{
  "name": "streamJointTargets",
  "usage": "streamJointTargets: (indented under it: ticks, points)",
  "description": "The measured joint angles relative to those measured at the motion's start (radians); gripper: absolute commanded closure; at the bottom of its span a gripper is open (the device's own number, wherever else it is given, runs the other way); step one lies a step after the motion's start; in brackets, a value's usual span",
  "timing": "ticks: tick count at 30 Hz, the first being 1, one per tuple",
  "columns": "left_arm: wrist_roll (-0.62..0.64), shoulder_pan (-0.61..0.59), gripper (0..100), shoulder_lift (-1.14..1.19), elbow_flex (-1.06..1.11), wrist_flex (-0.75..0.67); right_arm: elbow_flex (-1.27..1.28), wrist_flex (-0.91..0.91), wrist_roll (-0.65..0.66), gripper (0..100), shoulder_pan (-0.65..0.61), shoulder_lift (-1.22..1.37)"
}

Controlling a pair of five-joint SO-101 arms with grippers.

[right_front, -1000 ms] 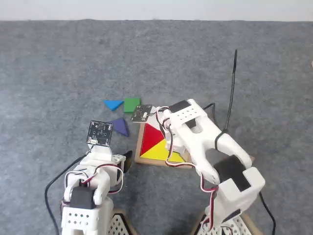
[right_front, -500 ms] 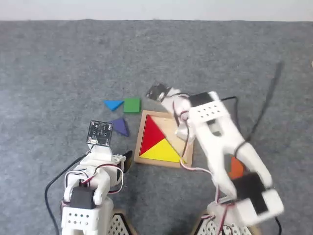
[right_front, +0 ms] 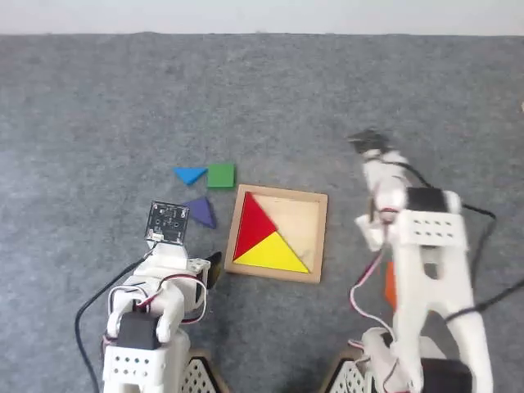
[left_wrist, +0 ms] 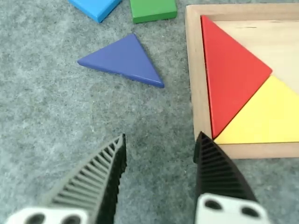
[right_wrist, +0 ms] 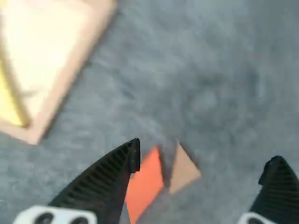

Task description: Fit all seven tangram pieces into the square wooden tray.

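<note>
The square wooden tray (right_front: 319,237) lies flat near the middle of the grey felt-covered surface (right_front: 98,98), closer to the edge where the arms stand than to the far edge. A large red triangle (right_front: 253,221) fills the side of the tray facing the surface's left edge. A large yellow triangle (right_front: 271,253) fills the side facing the arms' edge, and the two meet along one slanted line. Bare wood shows in the remaining half. Just outside the tray, toward the left edge, a purple triangle (right_front: 201,212) lies flat. Beyond it, toward the far edge, a green square (right_front: 220,174) and a small light-blue triangle (right_front: 190,174) lie side by side, nearly touching. Toward the right edge, apart from the tray, an orange piece (right_wrist: 145,182) lies touching a tan triangular piece (right_wrist: 185,169); the orange one's shape cannot be told. The left hand (left_wrist: 161,136) is partly open and holds nothing, low over the felt beside the tray's corner nearest the left arm. The right hand (right_wrist: 205,149) is spread wide and holds nothing, above the orange and tan pieces.
</note>
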Motion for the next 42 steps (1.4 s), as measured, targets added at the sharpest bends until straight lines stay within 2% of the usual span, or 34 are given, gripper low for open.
streamJointTargets:
  ticks: [7, 9, 16, 19, 42]
  points:
    - [0.000, 0.000, 76, 0.000, 0.000, 0.000, 0.005, 0.057, -0.098, 59.3, 0.201, -0.006]
    - [0.000, 0.000, 76, 0.000, 0.000, 0.000, 0.029, 0.057, -0.106, 59.3, 0.226, -0.006]
    - [0.000, 0.000, 76, 0.000, 0.000, 0.000, 0.138, 0.061, -0.054, 59.3, 0.166, -0.006]
    - [0.000, 0.000, 76, 0.000, 0.000, 0.000, 0.204, 0.009, -0.051, 59.3, 0.135, -0.006]
    - [0.000, 0.000, 76, 0.000, 0.000, 0.000, 0.354, -0.209, -0.160, 59.3, 0.120, -0.014]
